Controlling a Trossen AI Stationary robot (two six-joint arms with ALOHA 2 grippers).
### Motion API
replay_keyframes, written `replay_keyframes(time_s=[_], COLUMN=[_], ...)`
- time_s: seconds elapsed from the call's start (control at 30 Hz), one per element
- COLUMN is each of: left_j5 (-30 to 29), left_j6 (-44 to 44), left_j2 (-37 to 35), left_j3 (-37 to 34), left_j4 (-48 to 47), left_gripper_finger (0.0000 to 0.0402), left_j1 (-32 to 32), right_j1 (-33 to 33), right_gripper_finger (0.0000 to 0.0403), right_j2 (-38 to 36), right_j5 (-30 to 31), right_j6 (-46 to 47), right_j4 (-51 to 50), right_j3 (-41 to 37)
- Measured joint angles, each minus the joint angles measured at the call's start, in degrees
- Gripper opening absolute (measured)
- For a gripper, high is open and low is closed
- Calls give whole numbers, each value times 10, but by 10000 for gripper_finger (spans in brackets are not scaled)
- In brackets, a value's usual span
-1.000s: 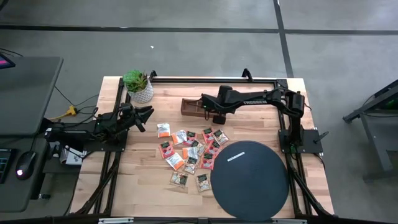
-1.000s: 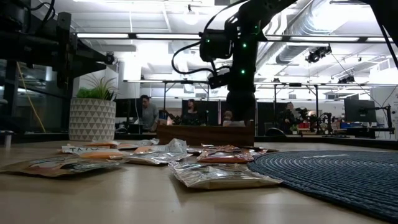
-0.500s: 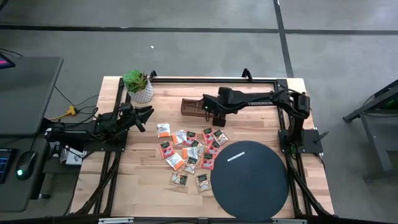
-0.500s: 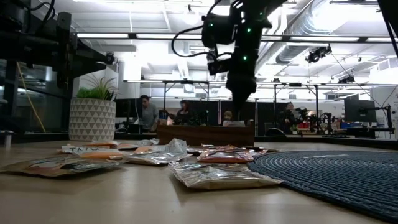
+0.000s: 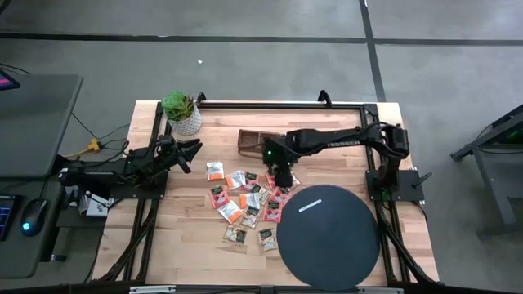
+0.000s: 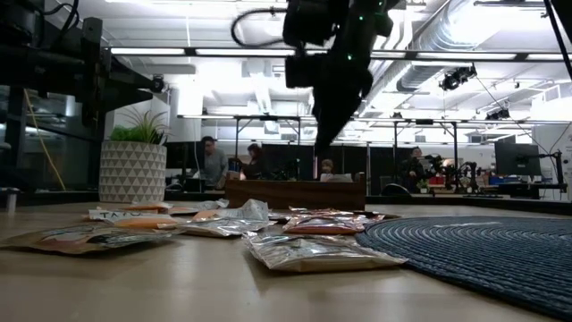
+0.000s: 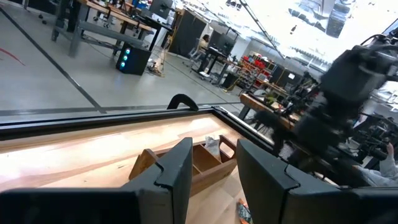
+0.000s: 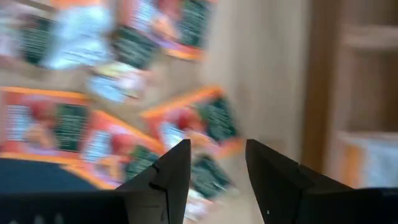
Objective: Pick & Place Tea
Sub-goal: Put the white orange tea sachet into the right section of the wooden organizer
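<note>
The tea, several small flat sachets (image 5: 249, 200) in orange, red, green and silvery white, lies scattered flat on the table's middle; the low view shows the sachets (image 6: 313, 250) up close. My right gripper (image 5: 282, 174) hangs over the pile's far right part, pointing steeply down, open, with nothing between its fingers (image 8: 217, 155). Blurred sachets (image 8: 205, 121) show below it. In the low view the right gripper (image 6: 320, 141) is well clear of the table. My left gripper (image 5: 193, 153) waits open at the table's left side, pointing level toward the tray (image 7: 214, 155).
A brown wooden tray (image 5: 253, 140) stands at the far middle, just beyond my right gripper, with a pale sachet in one compartment (image 7: 212, 144). A large black round mat (image 5: 328, 235) lies near right, a potted plant (image 5: 183, 113) at the far left corner.
My right gripper has left the tray, risen and swung toward the table's near edge, over the tea pile. It has turned, still pointing steeply down.
</note>
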Motion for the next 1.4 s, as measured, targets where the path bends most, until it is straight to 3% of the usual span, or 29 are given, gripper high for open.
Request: replay_keyframes(time_s=[0.17,0.37,0.7,0.97,1.4], left_j5=[0,0,5,7,11], left_j6=[0,0,0,0,0], left_j2=[0,0,0,0,0], left_j3=[0,0,0,0,0], left_j4=[0,0,-1,0,0], left_gripper_finger=[123,123,123,123,123], left_j1=[0,0,0,0,0], right_j1=[40,67,94,113,121], right_gripper_finger=[149,150,149,149,189], right_j2=[7,33,59,94,115], right_j5=[-68,-75,-13,-24,5], right_j6=[-18,54,520,717,782], right_j4=[41,62,113,184,190], right_j3=[-7,-7,-6,-5,-5])
